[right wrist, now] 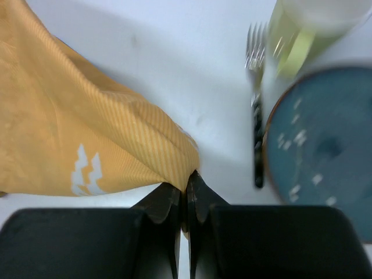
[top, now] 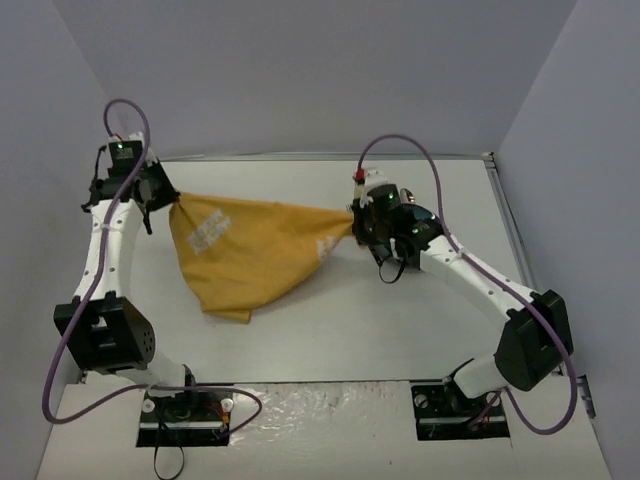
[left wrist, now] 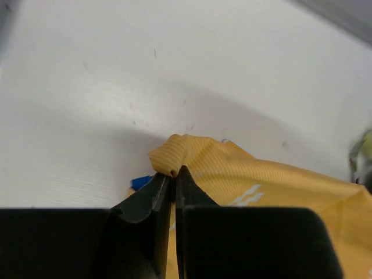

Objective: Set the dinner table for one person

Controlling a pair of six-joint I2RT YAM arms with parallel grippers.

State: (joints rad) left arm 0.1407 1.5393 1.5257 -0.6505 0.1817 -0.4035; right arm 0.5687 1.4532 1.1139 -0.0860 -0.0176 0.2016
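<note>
The orange placemat (top: 250, 245) with white lettering hangs stretched between my two grippers above the white dinner table (top: 330, 340), its lower corner sagging toward the front. My left gripper (top: 168, 203) is shut on the mat's left corner (left wrist: 174, 157). My right gripper (top: 356, 222) is shut on the mat's right corner (right wrist: 174, 160). In the right wrist view a blue plate (right wrist: 319, 151), a fork (right wrist: 256, 116) with a dark handle and a pale yellow-green cup (right wrist: 302, 29) lie on the table just beyond the right gripper.
Grey walls close the table at the back and both sides. A small blue object (left wrist: 141, 182) shows under the mat by the left gripper. Metal edge strips (top: 505, 215) run along the table's right and back sides.
</note>
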